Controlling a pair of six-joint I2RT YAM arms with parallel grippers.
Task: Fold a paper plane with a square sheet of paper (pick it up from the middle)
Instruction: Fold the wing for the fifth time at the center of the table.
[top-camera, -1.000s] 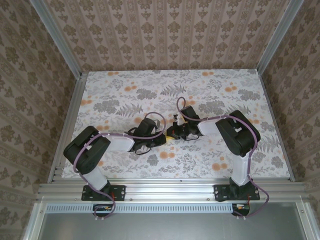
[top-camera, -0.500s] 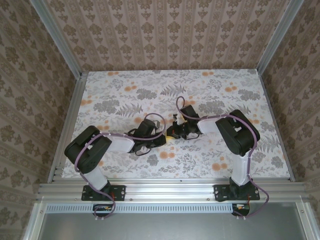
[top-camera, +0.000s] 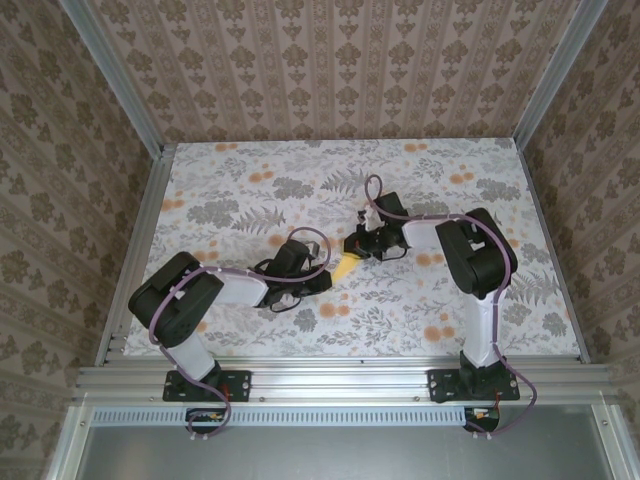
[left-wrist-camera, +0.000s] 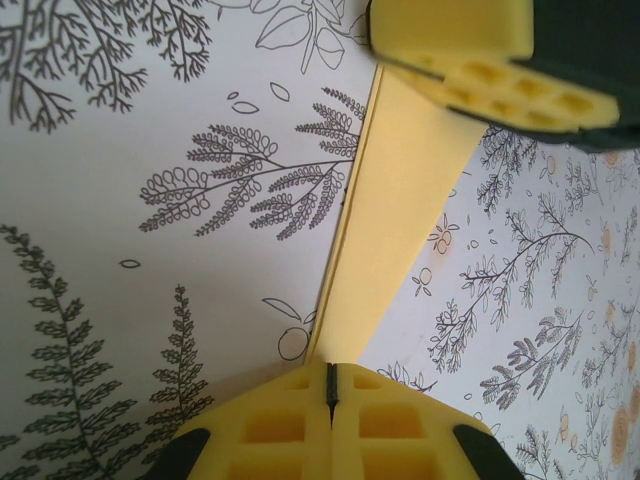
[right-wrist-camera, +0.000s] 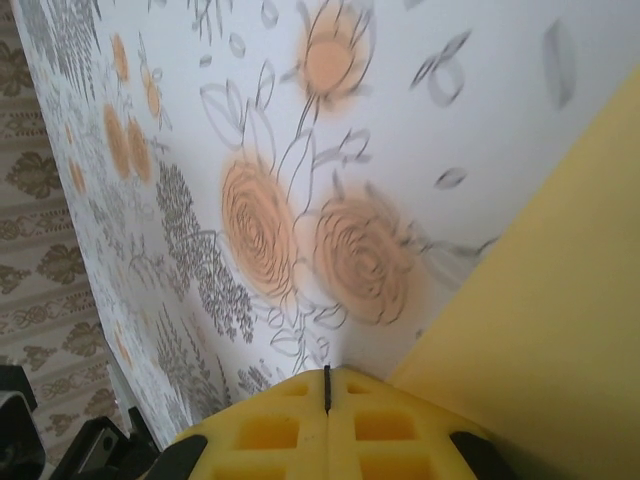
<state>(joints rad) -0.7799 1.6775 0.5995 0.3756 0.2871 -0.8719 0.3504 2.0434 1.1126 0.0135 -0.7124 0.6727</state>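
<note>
The paper plane (top-camera: 343, 267) is a narrow folded yellow strip lying on the flowered table between the two grippers. In the left wrist view the paper plane (left-wrist-camera: 390, 220) tapers down into my left gripper (left-wrist-camera: 330, 378), whose pads are shut on its narrow end. Its wide far end runs under the right gripper's yellow pads (left-wrist-camera: 450, 40). In the right wrist view my right gripper (right-wrist-camera: 326, 380) is shut with nothing visible in the seam, and the paper plane (right-wrist-camera: 570, 300) lies just beside and under its right pad. From above, the left gripper (top-camera: 322, 281) and right gripper (top-camera: 358, 247) are a short gap apart.
The table cover (top-camera: 240, 190) is white with grey ferns and orange flower prints (right-wrist-camera: 300, 240). Aluminium rails (top-camera: 330, 378) line the near edge, and patterned walls enclose the other three sides. Both arms' cables loop above the centre.
The right gripper has moved forward and slightly to the right, away from the left gripper. The yellow paper now shows as a strip between them. The left arm has barely moved.
</note>
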